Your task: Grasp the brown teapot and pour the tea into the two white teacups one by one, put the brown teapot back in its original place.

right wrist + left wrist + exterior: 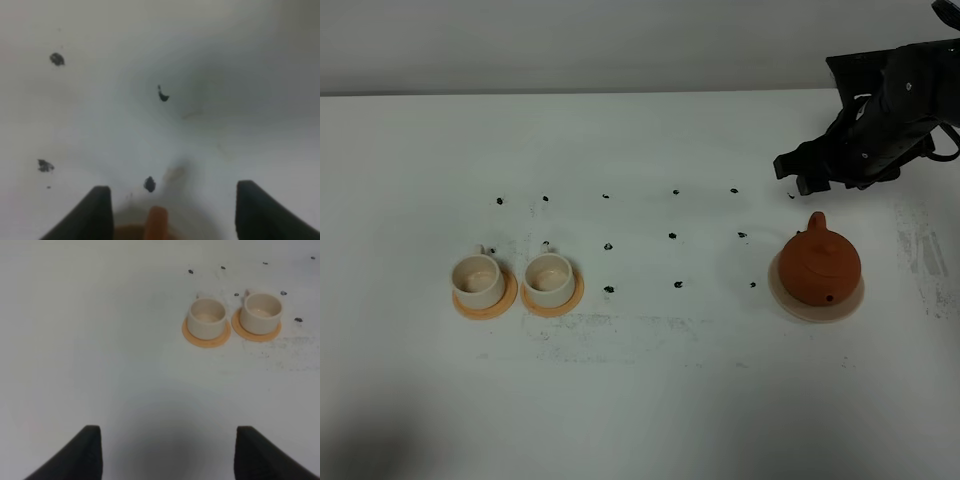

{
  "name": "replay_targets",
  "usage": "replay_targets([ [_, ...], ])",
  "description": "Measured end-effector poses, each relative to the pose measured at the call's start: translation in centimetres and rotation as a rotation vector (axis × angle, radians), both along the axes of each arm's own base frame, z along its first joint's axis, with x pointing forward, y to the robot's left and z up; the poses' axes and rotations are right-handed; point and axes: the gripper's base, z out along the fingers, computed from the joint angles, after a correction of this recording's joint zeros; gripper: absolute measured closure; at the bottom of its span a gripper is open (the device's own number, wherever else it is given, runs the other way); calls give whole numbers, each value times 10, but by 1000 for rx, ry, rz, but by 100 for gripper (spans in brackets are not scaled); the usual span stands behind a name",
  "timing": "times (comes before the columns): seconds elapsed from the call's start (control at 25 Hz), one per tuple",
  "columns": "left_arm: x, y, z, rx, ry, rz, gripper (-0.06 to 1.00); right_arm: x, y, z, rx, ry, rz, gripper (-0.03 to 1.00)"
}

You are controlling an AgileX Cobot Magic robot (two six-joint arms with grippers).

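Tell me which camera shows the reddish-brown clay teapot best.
The exterior high view: the round reddish-brown clay teapot shows whole there, on its pale beige saucer. The right wrist view catches only a blurred sliver at its frame edge; the left wrist view shows none.

matt reddish clay brown teapot (820, 265), smooth cream ceramic white teacups (478, 280), matt white table (640, 400)

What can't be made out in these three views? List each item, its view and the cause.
- Contents of the brown teapot: exterior high view, the lid covers them.
- Same teapot, right wrist view: blurred and cut off by the frame edge.
- The left gripper: outside the exterior high view; the left wrist view shows only its fingertips.
- The right arm: exterior high view, cropped by the edge.
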Motion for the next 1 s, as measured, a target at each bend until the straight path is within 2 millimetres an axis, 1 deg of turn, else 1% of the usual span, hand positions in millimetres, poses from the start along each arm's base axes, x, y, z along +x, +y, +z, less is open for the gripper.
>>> replay_targets([
  [0.4,0,0,0,1,0,-1,36,-3,2,-2,26,44,-14,42],
  [0.68,0,0,0,1,0,-1,36,-2,7,-29,27,116,-12,42],
  [1.0,0,0,0,1,0,-1,36,-2,3,-32,-25,127,3,42],
])
